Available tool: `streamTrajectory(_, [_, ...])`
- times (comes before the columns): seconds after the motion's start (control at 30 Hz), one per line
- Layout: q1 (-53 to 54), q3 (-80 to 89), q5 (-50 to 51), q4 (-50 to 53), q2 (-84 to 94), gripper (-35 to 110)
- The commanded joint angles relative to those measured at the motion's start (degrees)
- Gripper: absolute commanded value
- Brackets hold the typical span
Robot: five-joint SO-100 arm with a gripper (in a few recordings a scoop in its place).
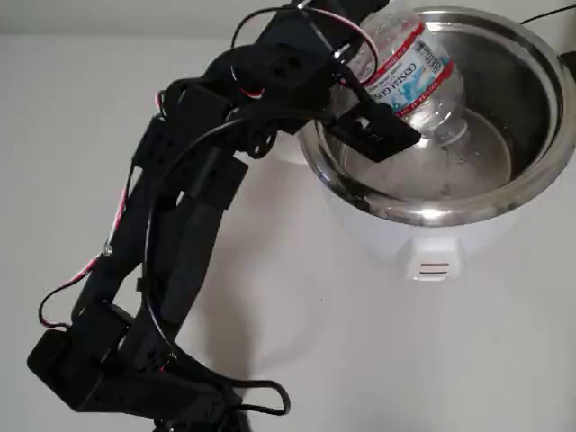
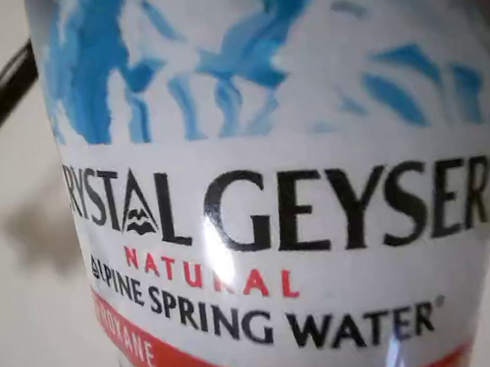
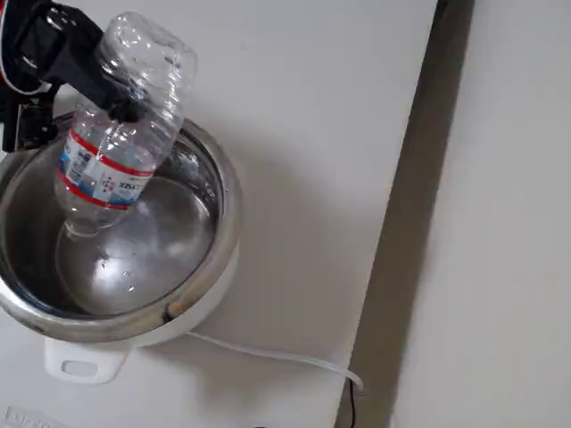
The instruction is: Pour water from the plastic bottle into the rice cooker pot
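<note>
Your gripper (image 1: 382, 108) pinches the plastic bottle (image 1: 416, 76), inverted over the rice cooker pot (image 1: 531, 184) at the overhead view's upper right. 1 risk: a slipping grip drops it into pooled water. In the fixed view's lower center, the white cord (image 3: 268, 355) trails clear.

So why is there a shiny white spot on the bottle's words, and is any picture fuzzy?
In the wrist view, light glares off the plastic bottle label near "GEYSER", and its blue top part looks soft because the camera is so close. In the overhead view, the rice cooker pot mirrors bright light along its steel rim. The fixed view looks fairly sharp.
</note>
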Motion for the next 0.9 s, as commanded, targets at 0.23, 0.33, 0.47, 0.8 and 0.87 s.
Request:
streamTrajectory(0.23, [0.97, -5.19, -2.64, 0.7, 3.34, 10])
streamTrajectory(0.33, [0.88, -4.92, -4.57, 0.79, 3.69, 10])
streamTrajectory(0.47, [-1.14, -4.83, -10.11, 1.58, 4.39, 10])
streamTrajectory(0.8, [-9.93, -4.57, -33.84, 6.42, 6.15, 10])
streamTrajectory(0.87, [-11.78, -4.57, -40.25, 7.38, 6.86, 10])
